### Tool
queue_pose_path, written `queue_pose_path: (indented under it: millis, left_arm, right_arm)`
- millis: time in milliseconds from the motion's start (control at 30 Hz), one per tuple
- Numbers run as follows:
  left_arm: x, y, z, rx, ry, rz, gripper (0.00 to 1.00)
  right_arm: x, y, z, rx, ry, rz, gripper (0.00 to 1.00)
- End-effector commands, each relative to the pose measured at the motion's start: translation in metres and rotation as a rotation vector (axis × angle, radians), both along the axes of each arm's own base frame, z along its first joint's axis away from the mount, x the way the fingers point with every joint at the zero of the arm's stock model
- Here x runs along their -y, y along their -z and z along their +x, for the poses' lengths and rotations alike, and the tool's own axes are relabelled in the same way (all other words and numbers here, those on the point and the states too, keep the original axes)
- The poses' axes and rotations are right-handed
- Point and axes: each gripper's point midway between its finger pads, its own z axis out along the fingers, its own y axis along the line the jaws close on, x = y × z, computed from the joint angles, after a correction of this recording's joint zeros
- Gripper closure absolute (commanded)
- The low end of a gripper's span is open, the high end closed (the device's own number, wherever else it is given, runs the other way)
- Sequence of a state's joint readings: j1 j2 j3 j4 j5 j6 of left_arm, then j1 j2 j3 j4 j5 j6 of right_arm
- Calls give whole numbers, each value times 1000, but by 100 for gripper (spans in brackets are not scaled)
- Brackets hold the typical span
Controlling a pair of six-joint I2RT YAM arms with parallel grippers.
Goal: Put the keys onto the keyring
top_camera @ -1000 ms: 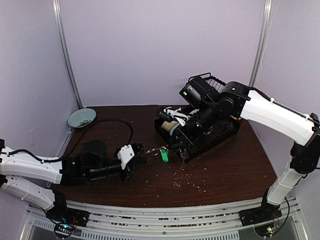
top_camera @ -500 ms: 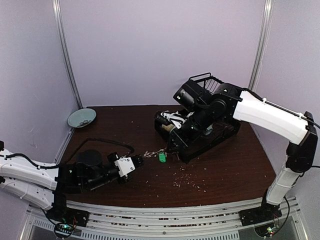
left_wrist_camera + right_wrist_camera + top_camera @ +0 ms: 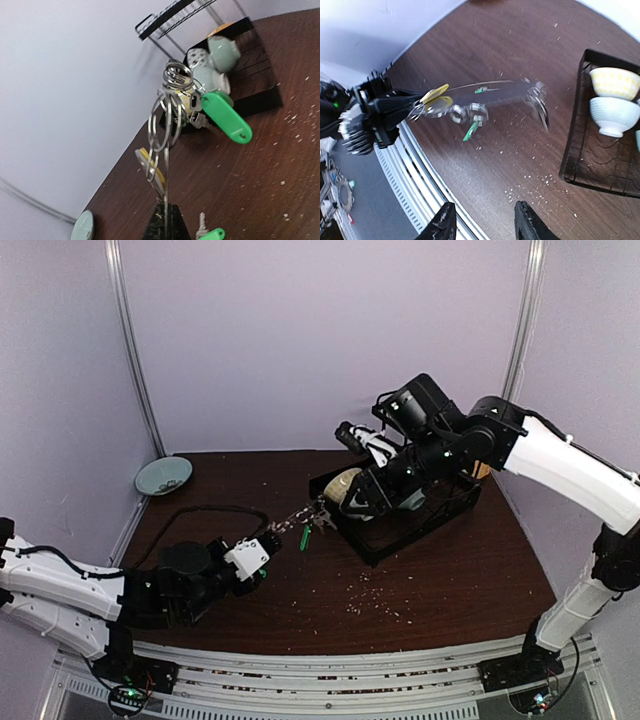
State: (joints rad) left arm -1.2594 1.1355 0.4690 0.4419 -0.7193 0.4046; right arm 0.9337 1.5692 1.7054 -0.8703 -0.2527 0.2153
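Left claw [image 3: 167, 222], closed: its black fingertips pinch the keyring [image 3: 167, 172], a thin silver wire that runs straight up from the pinch in the left wrist view. In the overhead view the loop is held clear of the dark wooden desk [image 3: 440, 590] and slants up and to the right toward the right arm.

Keys threaded on the wire, gathered on small split rings near its far end:
- a bright green plastic tag [image 3: 226, 118], tilted, hanging to the right of the rings;
- a yellow-headed key [image 3: 151, 167], lower on the wire, close to the fingertips.

A second green tag [image 3: 212, 234] lies loose on the desk, low beside the claw and cut off by the frame edge.

The tag faces read as plain green; any lettering is too small to make out.

Right claw [image 3: 484, 207], open: its two fingertips stand apart with only bare desk between them, well apart from the blurred keyring.

Behind the right arm stands a black rack [image 3: 400, 535] holding a yellow-patterned bowl [image 3: 615, 81] and a pale ribbed bowl [image 3: 615, 116], side by side. A teal dish [image 3: 163, 476] sits at the far left corner. Pale crumbs [image 3: 375, 602] lie scattered on the desk.
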Motion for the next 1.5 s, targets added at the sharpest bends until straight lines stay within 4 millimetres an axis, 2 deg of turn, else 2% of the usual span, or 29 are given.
queue_pose_path:
  millis: [0, 100, 167, 267, 367, 467, 600, 800, 867, 900, 967, 1000, 1067, 1167, 1267, 1400, 1467]
  left_arm:
    - [-56, -5, 36, 71, -345, 71, 100]
    - [-101, 7, 74, -3, -532, 112, 100]
    - [-122, 7, 93, -30, -633, 99, 100]
    - [-148, 25, 123, -114, -783, 198, 100]
    - [-166, 52, 142, -161, -917, 368, 100]
    - [-169, 70, 154, -211, -953, 401, 100]
    - [-165, 109, 147, -351, -947, 461, 100]
    - [-149, 175, 108, -549, -837, 562, 100]
    - [-145, 191, 102, -603, -812, 561, 100]
    - [-142, 194, 102, -620, -805, 550, 92]
    - [-135, 193, 102, -648, -796, 499, 60]
    - [-129, 189, 103, -663, -782, 461, 47]
    - [-120, 177, 103, -680, -752, 378, 38]
    - [-110, 152, 101, -704, -715, 275, 30]
    - [-98, 122, 99, -708, -660, 132, 27]
    - [-51, 93, 83, -755, -345, -101, 25]
    - [-34, 91, 71, -823, -214, -186, 29]
  right_arm:
    - [19, -22, 15, 96, 98, 76, 57]
    - [26, -22, 16, 117, 115, 104, 56]
    - [31, -20, 17, 129, 125, 108, 56]
    - [36, -16, 14, 143, 120, 117, 56]
    - [40, -11, 12, 149, 112, 116, 56]
    - [42, -5, 8, 150, 103, 125, 56]
    - [40, 0, 5, 138, 81, 146, 55]
    - [33, 4, 5, 119, 55, 144, 55]
    - [30, 4, 5, 112, 47, 152, 55]
    - [29, 4, 5, 108, 46, 155, 55]
    - [28, 4, 5, 98, 47, 155, 55]
    - [28, 4, 5, 95, 47, 156, 54]
    - [30, 5, 4, 94, 54, 158, 54]
    - [31, 5, 4, 97, 59, 162, 54]
    - [27, 6, 4, 93, 51, 177, 54]
    - [22, 11, 6, 83, 36, 170, 54]
    - [21, 12, 6, 82, 31, 169, 54]
